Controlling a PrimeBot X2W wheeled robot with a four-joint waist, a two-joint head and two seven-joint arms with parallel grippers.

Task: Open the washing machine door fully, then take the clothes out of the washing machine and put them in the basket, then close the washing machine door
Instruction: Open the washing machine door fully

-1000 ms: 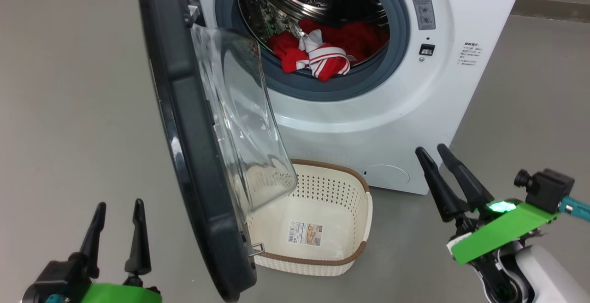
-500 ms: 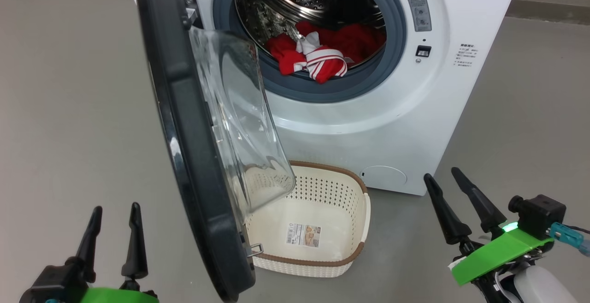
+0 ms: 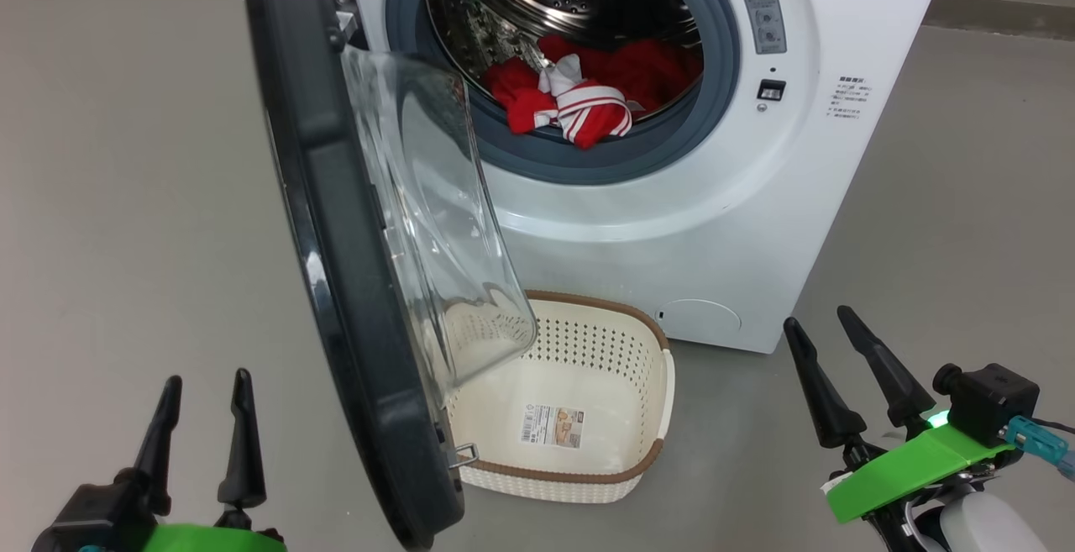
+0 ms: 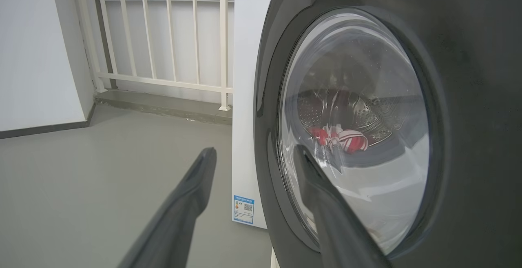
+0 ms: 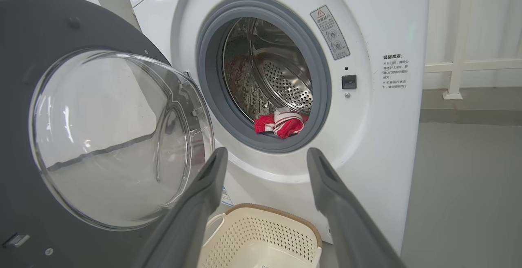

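Washing machine door [image 3: 336, 241] stands open, apparently about square to the washing machine [image 3: 672, 224]. Clothes [image 3: 588, 102] lie at the drum's front lip. Basket [image 3: 588, 342] sits on the floor below the opening. Left tool [image 3: 208, 377] and right tool [image 3: 816, 317] are both spread, gripping nothing.

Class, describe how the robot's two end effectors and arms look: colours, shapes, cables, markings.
The left end effector and right end effector each have two long, tapered dark fingers on a black base with a bright green plate. Behind the right one sit a small black camera, a teal plug, a glowing green light and a white forearm.
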